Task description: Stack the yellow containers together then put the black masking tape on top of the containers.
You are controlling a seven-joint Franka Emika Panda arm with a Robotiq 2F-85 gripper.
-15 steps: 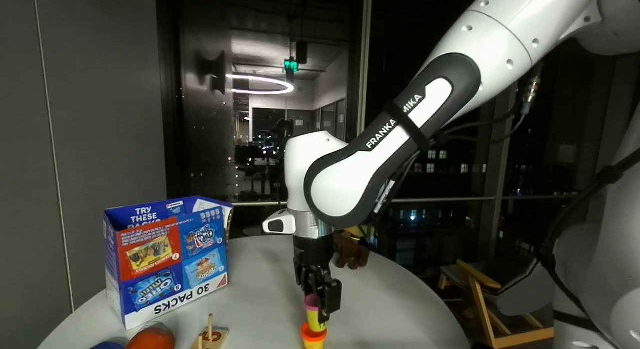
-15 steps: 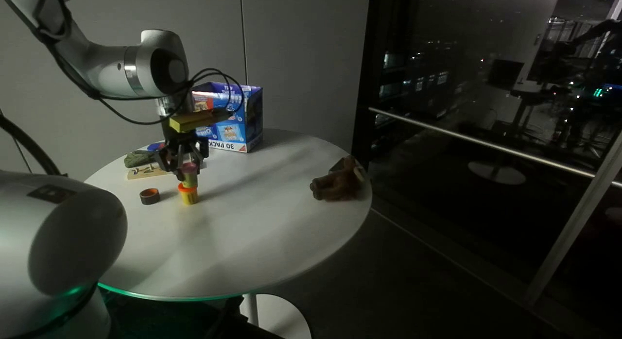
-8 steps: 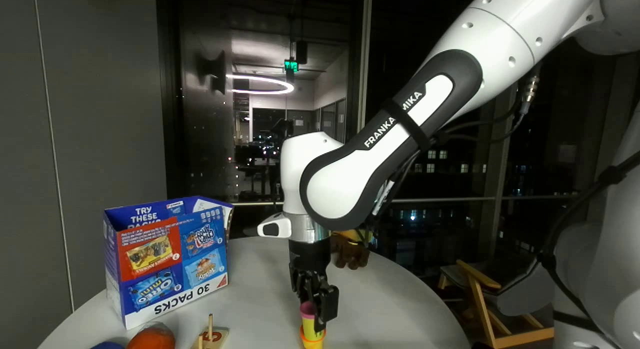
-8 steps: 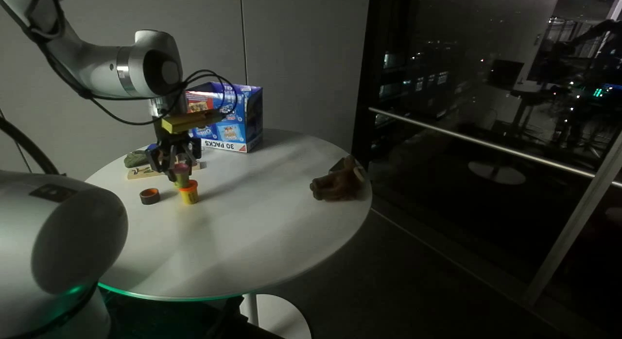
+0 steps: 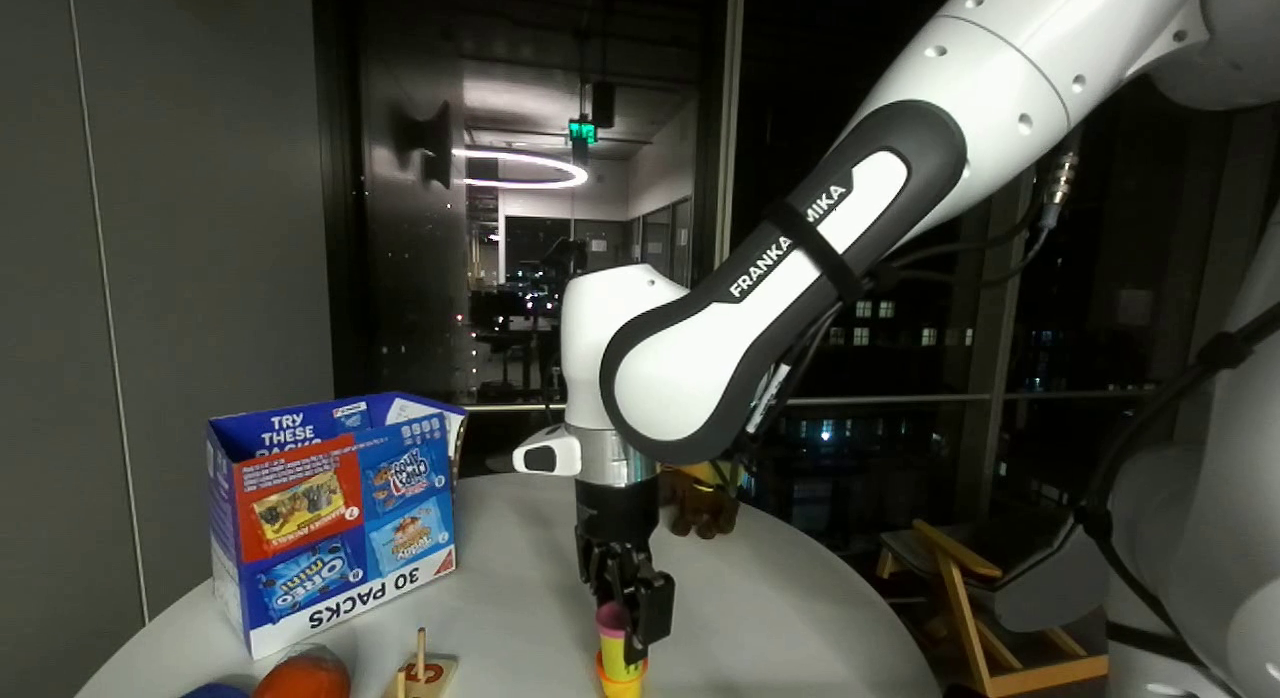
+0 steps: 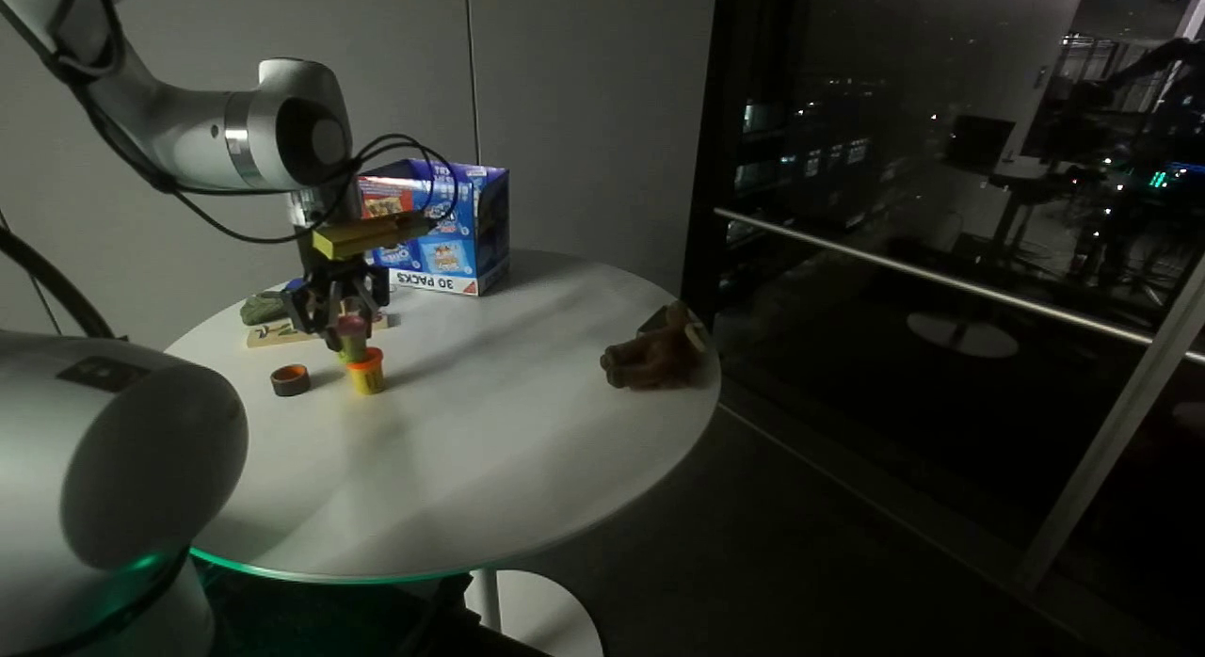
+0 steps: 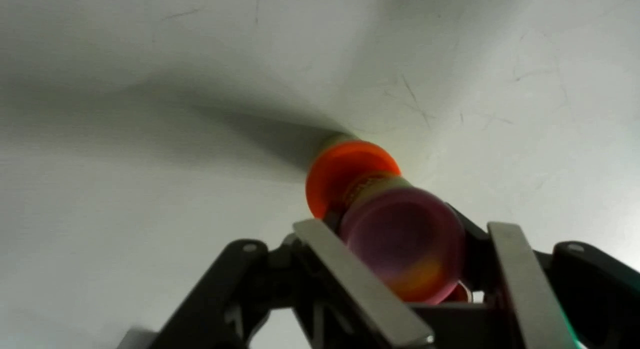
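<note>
My gripper (image 7: 400, 229) is shut on the yellow container with the pinkish lid (image 7: 405, 234), which also shows in both exterior views (image 5: 622, 646) (image 6: 351, 339). The container with the orange-red lid (image 6: 367, 375) stands upright on the table, and also shows in the wrist view (image 7: 345, 164) and an exterior view (image 5: 620, 684). The held tub is at lid height, offset to one side of the lower tub, covering part of its lid in the wrist view. I cannot tell whether they touch. The black masking tape (image 6: 290, 380), a dark ring with orange inside, lies flat on the table nearby.
A big blue printed box (image 5: 340, 518) stands at the table's far side. A wooden peg board (image 6: 282, 334), a green object (image 6: 264, 307) and an orange round thing (image 5: 305, 673) lie beyond the tubs. A brown plush toy (image 6: 659, 351) lies near the table edge.
My gripper with the pinkish-lid tub has moved slightly down and sideways, off the middle of the orange-red lid. The lower tub has shifted very slightly. Little differs from half a second ago.
</note>
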